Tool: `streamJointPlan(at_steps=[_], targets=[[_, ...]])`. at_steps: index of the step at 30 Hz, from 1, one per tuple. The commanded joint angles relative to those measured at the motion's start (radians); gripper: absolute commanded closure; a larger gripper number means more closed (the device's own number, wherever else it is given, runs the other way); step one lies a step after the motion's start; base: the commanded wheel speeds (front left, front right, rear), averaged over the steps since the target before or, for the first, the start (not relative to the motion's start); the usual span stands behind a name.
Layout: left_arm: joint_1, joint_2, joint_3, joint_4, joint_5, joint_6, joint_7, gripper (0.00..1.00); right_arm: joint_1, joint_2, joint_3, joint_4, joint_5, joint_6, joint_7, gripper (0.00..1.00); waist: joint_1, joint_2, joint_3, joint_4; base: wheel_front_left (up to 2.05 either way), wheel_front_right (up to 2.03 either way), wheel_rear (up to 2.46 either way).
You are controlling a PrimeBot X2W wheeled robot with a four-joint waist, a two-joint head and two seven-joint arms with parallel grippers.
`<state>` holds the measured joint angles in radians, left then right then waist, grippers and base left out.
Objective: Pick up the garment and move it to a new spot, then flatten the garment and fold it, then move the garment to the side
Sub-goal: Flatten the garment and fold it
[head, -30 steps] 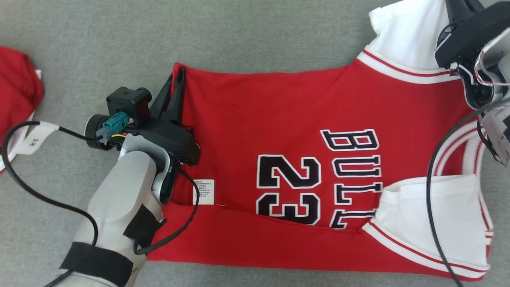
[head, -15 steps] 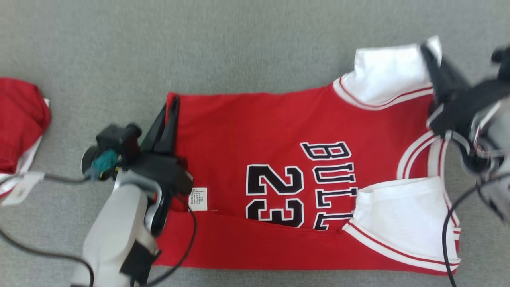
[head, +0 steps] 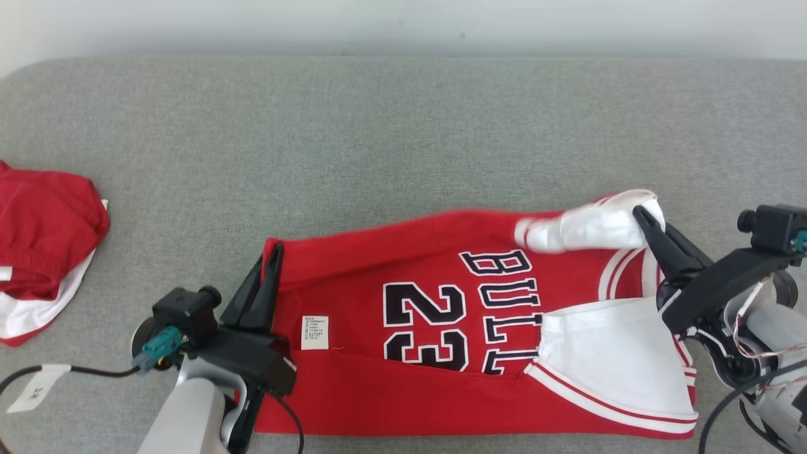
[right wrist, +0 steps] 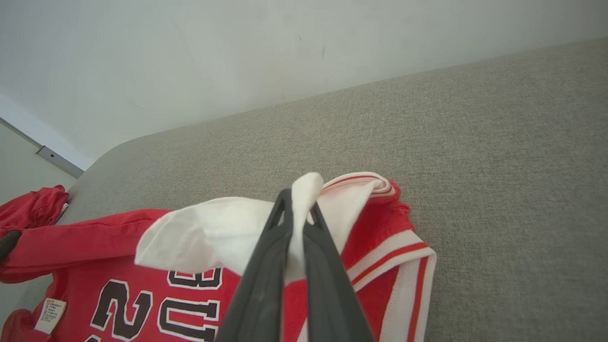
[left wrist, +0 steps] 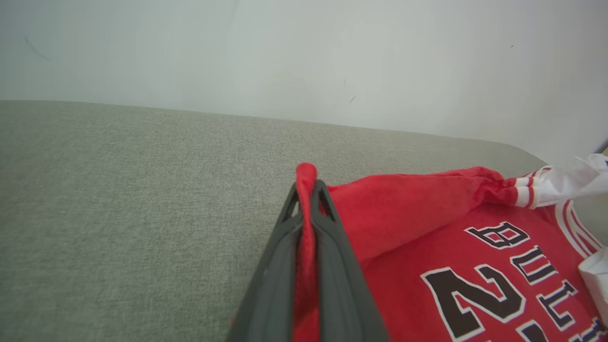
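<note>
- Two dark-fingered tools are pressed together on cloth. The left tool (head: 273,255) is pinching the hem corner of the red, white-trimmed short-sleeved basketball jersey (head: 378,391), left of the black "23" (head: 425,325). The right tool (head: 642,215) is pinching a white sleeve, right of the "23".
- The jersey is laid out on the grey fabric-covered desk (head: 403,126), with its far edge raised between the tools.
- Folding is judged to be under way: the near edge is already turned over, below the "23". The far fold and the move aside are left.
- "BULL" (head: 501,296) can be read beside the "23"; any further letters are hidden. The white care label (head: 314,332) is printed too small to be read.
</note>
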<state>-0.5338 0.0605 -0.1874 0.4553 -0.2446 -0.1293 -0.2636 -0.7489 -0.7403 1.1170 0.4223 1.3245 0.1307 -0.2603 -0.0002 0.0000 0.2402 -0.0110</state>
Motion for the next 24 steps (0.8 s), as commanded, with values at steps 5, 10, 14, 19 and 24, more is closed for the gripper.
streamJointPlan(at_steps=[5,10,14,19,24], targets=[[0.057,0.028,0.006,0.009,-0.011,0.000,-0.001,1.00,0.090,-0.019,-0.039,-0.062,0.025,0.000,-0.005,1.00,0.0002,0.0000,-0.030,-0.024,0.00,0.00,0.00],[0.094,0.046,0.016,0.018,-0.023,0.000,-0.001,1.00,0.160,-0.027,-0.035,-0.121,0.046,0.000,-0.005,1.00,0.0002,0.0000,-0.047,-0.040,0.00,0.00,0.00],[0.114,0.051,0.023,0.014,-0.023,0.000,-0.001,1.00,0.194,-0.027,-0.041,-0.134,0.056,0.000,-0.005,1.00,0.0002,0.0000,-0.055,-0.050,0.00,0.00,0.00],[0.135,0.057,0.046,0.001,-0.010,0.000,-0.001,1.00,0.239,-0.015,-0.078,-0.140,0.055,0.000,-0.005,1.00,0.0002,0.0000,-0.066,-0.062,0.00,0.00,0.00],[0.157,0.058,0.076,-0.018,0.003,0.000,-0.001,1.00,0.288,0.001,-0.126,-0.170,0.044,0.000,-0.005,1.00,0.0002,0.0000,-0.081,-0.068,0.00,0.00,0.00]])
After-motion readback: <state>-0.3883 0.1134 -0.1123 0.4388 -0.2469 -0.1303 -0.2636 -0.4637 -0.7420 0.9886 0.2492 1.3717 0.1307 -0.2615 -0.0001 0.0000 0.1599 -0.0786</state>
